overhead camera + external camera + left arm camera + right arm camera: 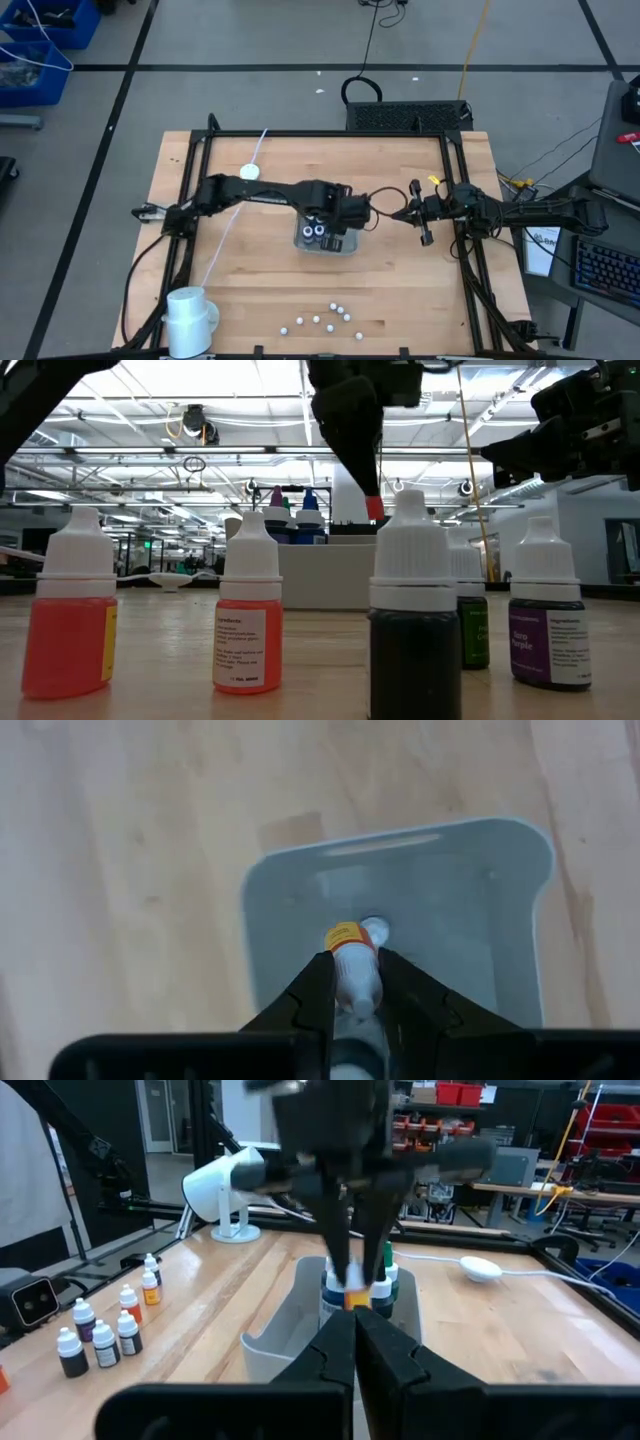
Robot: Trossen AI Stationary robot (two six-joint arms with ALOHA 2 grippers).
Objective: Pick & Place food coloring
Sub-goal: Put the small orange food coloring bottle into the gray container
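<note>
My left gripper (pixel 328 222) hangs over the grey tray (pixel 300 243) in the middle of the table, shut on a food coloring bottle (pixel 350 960) with an orange body and a white cap. Several bottles stand in the tray; the right wrist view shows them behind the held one (pixel 385 1285). Several more bottles (pixel 325 318) stand on the table near its front edge and fill the low view's foreground (pixel 415 630). My right gripper (pixel 352 1335) waits shut to the right of the tray, touching nothing. My left gripper pinches the bottle's white cap (pixel 358 992) between its two fingers (pixel 315 995). The fingers come from above, slanting steeply down. The orange body (pixel 352 1298) hangs below them, clear of the tray floor.
A white cylinder-shaped object (pixel 190 315) stands at the table's near left corner. A white puck with a cable (pixel 250 172) lies at the far left. A black frame (pixel 330 135) runs around the tabletop. Bare wood lies between the tray and the front bottles.
</note>
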